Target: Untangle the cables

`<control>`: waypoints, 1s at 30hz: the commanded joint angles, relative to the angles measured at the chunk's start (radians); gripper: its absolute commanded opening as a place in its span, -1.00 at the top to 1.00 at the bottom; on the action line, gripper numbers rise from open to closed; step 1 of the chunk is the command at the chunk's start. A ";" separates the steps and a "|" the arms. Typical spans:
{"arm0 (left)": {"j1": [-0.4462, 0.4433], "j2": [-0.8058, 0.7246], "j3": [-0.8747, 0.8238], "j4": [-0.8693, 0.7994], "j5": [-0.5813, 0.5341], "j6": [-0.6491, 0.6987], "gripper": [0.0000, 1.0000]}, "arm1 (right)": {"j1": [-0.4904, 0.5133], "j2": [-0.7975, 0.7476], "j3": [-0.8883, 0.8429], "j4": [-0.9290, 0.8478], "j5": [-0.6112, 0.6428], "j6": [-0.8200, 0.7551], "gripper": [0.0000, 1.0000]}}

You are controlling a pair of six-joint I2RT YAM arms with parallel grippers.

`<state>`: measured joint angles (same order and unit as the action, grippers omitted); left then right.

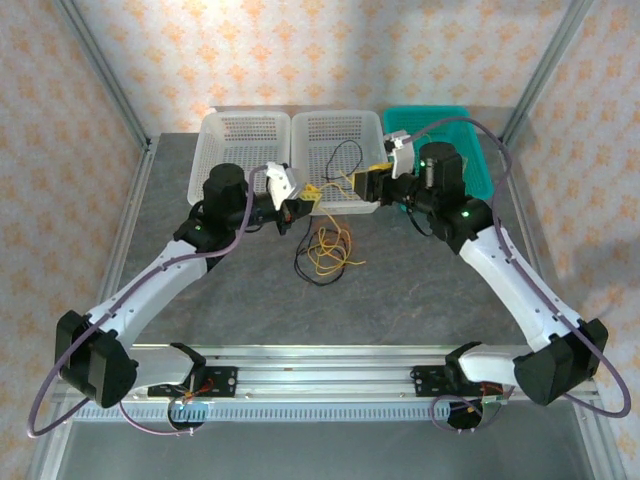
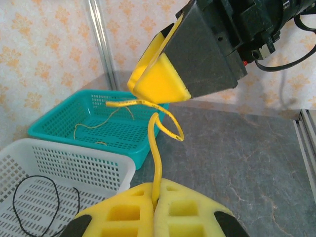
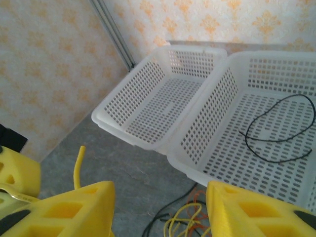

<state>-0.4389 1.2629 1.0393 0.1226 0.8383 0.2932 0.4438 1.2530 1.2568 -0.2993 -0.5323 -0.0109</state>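
Ideally the left gripper (image 2: 155,210), pinching the yellow cable (image 2: 157,148) at bottom centre, holds steady while the open, empty right gripper (image 3: 160,200) closes squarely.

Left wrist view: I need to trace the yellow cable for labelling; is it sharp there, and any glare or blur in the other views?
Left wrist: yellow cable crisp, the near pads of the left gripper slightly soft, no glare. Right wrist: black cable sharp, light even. Top external: flat light, faint shadows on the table, cable tangle thin but resolved.
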 commanded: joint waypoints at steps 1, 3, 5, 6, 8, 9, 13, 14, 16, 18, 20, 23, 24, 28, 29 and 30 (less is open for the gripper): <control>-0.012 0.021 0.034 -0.020 0.030 0.046 1.00 | 0.000 0.000 0.029 -0.045 -0.029 -0.074 -0.02; -0.015 0.026 0.039 -0.018 0.030 0.049 1.00 | 0.000 0.006 0.035 -0.045 -0.037 -0.081 -0.01; -0.015 0.034 0.043 -0.021 0.024 0.050 1.00 | -0.001 0.016 0.040 -0.047 -0.062 -0.091 0.00; -0.015 0.038 0.046 -0.025 0.020 0.053 1.00 | 0.000 0.020 0.040 -0.049 -0.071 -0.095 0.00; -0.014 0.045 0.056 -0.040 0.012 0.059 1.00 | -0.001 0.018 0.036 -0.041 -0.069 -0.098 0.01; -0.014 0.050 0.060 -0.044 0.009 0.061 1.00 | 0.000 0.012 0.030 -0.030 -0.067 -0.098 0.01; -0.015 0.060 0.065 -0.051 0.004 0.063 1.00 | -0.001 -0.035 -0.008 0.027 -0.072 -0.091 0.02; -0.014 0.062 0.067 -0.053 0.002 0.064 1.00 | -0.001 -0.044 -0.011 0.029 -0.078 -0.094 0.02; -0.014 0.064 0.067 -0.055 0.002 0.066 1.00 | 0.000 -0.050 -0.012 0.018 -0.101 -0.105 0.02; -0.015 0.066 0.067 -0.055 0.002 0.066 1.00 | -0.001 -0.047 -0.010 -0.002 -0.120 -0.116 0.02; -0.016 0.066 0.068 -0.058 0.005 0.065 1.00 | -0.001 -0.038 -0.010 -0.025 -0.121 -0.124 0.02; -0.015 0.063 0.067 -0.058 0.007 0.064 1.00 | -0.001 -0.022 -0.015 -0.047 -0.106 -0.132 0.04; -0.016 0.062 0.066 -0.056 0.008 0.064 1.00 | -0.001 -0.015 -0.015 -0.051 -0.103 -0.132 0.04; -0.016 0.062 0.067 -0.058 0.015 0.064 1.00 | 0.001 0.025 -0.004 -0.069 -0.107 -0.133 0.07; -0.017 0.061 0.067 -0.058 0.018 0.066 1.00 | 0.001 0.031 -0.004 -0.067 -0.097 -0.128 0.10; -0.016 0.061 0.065 -0.058 0.020 0.066 1.00 | 0.002 0.034 -0.006 -0.064 -0.083 -0.124 0.14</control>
<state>-0.4454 1.3231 1.0691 0.0628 0.8337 0.3424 0.4442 1.2755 1.2530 -0.3515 -0.6273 -0.1291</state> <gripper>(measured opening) 0.049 0.439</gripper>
